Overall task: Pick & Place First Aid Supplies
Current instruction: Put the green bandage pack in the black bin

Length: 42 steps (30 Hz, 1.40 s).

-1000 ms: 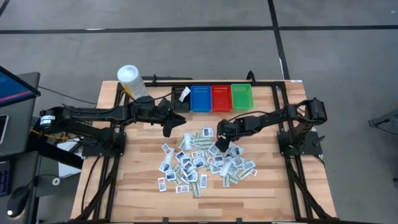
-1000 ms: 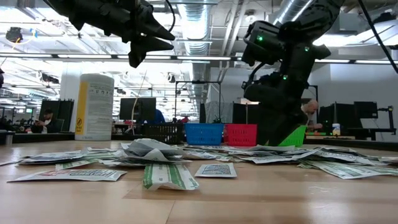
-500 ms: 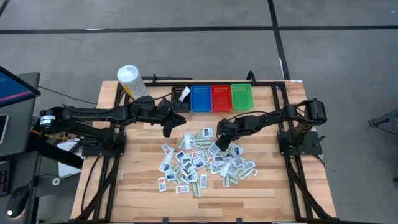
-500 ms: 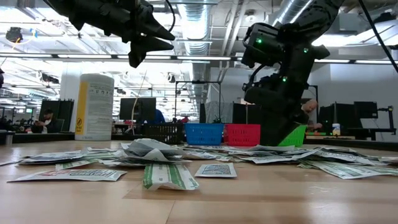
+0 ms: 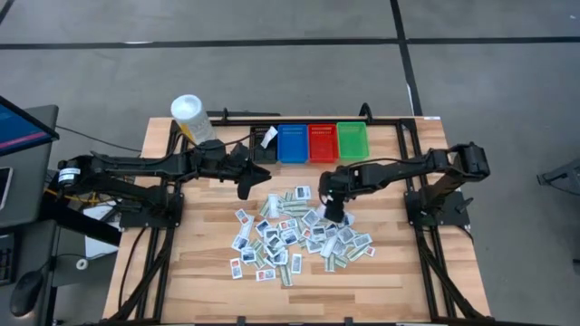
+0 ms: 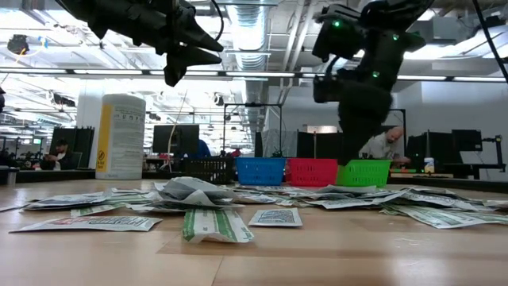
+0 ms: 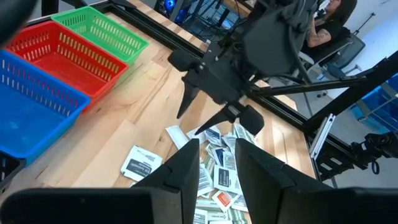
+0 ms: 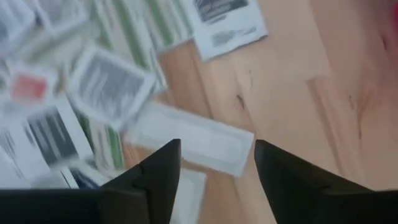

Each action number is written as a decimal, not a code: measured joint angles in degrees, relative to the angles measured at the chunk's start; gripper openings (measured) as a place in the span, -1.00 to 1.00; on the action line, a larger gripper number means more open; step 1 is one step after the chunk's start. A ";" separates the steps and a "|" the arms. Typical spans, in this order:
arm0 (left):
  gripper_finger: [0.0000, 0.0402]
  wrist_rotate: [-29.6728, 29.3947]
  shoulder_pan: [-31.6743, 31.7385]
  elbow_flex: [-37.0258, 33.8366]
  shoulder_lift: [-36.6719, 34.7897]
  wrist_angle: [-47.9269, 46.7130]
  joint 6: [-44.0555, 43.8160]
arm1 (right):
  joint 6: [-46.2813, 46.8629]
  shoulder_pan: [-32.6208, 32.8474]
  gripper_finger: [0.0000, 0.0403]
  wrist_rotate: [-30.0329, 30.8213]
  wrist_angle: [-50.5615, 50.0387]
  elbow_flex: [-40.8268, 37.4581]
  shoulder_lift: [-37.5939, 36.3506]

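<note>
Fingers on the right gripper (image 5: 333, 215) are spread with nothing between them, hanging over the far right edge of the packets (image 5: 290, 237) heaped mid-table. Left gripper (image 5: 246, 186) waits half-open and empty near the black bin (image 5: 264, 148). My worry: the packets overlap so much that a pinch could drag two up, or just skid one flat.

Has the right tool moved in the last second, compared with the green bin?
Yes. In the low view the right tool has lifted: it covered most of the green bin before and now hangs above it, empty. The left tool has not moved.
</note>
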 joint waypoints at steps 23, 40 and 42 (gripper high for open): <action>-0.48 0.00 -0.11 -0.02 0.00 0.00 -0.18 | -38.66 -0.42 -0.21 0.02 1.69 0.02 4.24; -0.48 0.00 -0.11 -0.02 0.00 0.00 -0.18 | -38.65 -0.42 -0.24 -2.06 3.99 0.38 8.58; -0.48 0.00 -0.11 -0.02 0.00 0.00 -0.20 | -38.58 -0.42 -0.24 -2.03 4.13 0.47 10.74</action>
